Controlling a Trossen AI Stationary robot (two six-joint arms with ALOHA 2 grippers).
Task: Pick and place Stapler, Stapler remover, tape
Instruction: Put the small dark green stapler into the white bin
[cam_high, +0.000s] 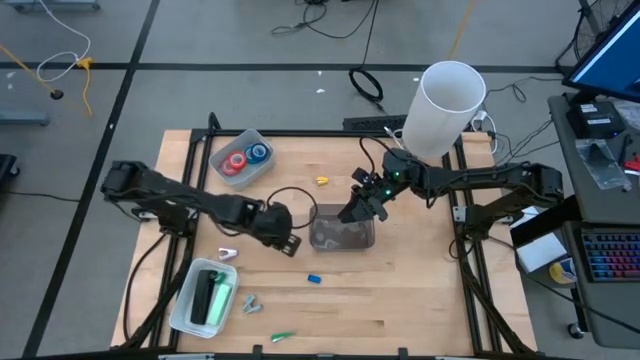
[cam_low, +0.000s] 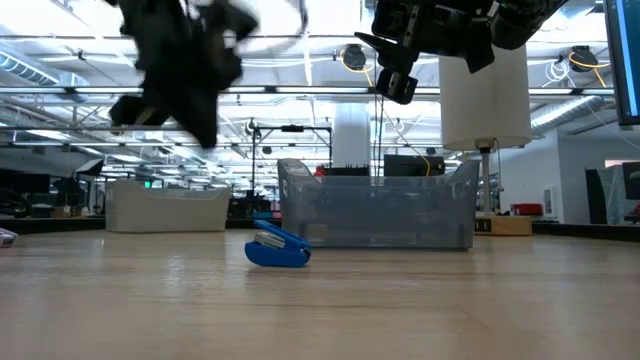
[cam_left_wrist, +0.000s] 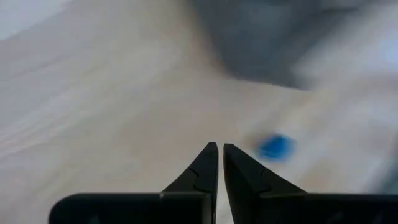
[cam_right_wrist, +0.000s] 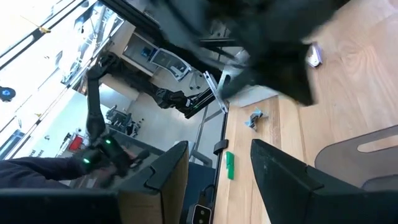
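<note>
In the clear tray (cam_high: 240, 155) at the far left of the tabletop (cam_high: 400, 290) lie the tape rolls (cam_high: 246, 158): small rings with open centres, red and blue, side by side; a small blue object (cam_low: 277, 245) lies on the pale wood near the middle, just before a clear bin (cam_high: 342, 232); the left gripper (cam_high: 290, 243) hangs beside that bin, fingers together and empty; the right gripper (cam_high: 354, 213) hovers over the bin's far edge, fingers apart, empty; behind stretches a workshop hall.
</note>
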